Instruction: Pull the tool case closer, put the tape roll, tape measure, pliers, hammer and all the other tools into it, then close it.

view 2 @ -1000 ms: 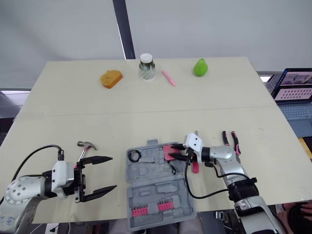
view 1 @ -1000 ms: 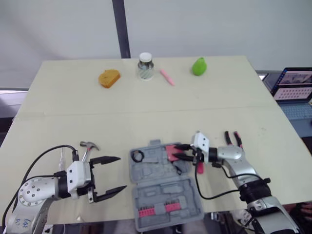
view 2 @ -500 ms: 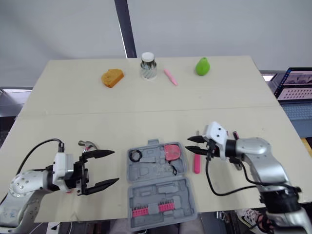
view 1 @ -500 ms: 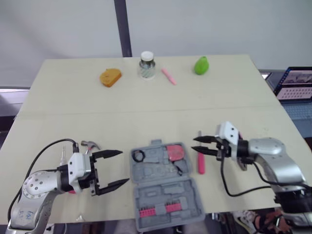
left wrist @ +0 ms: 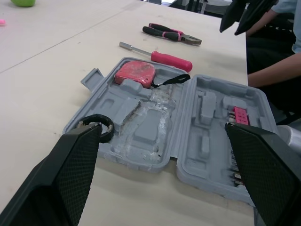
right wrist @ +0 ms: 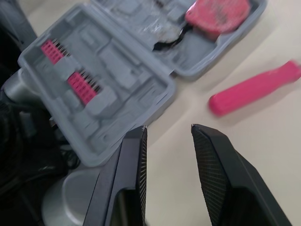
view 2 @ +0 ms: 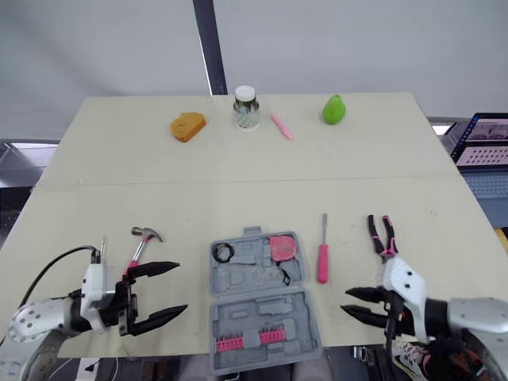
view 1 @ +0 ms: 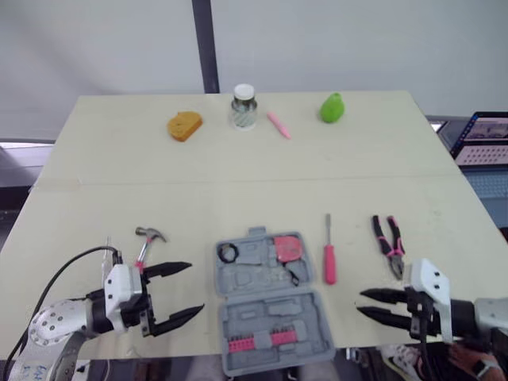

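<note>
Left claw [view 2: 180, 287] and right claw [view 2: 346, 302] gape empty; send the right to the screwdriver [view 2: 323, 252] at its 11 o'clock, pinching the handle crosswise.

The tool case [view 1: 270, 311] is matt grey moulded plastic. The screwdriver [view 1: 329, 258] has a glossy pink handle and a metal shaft.
</note>
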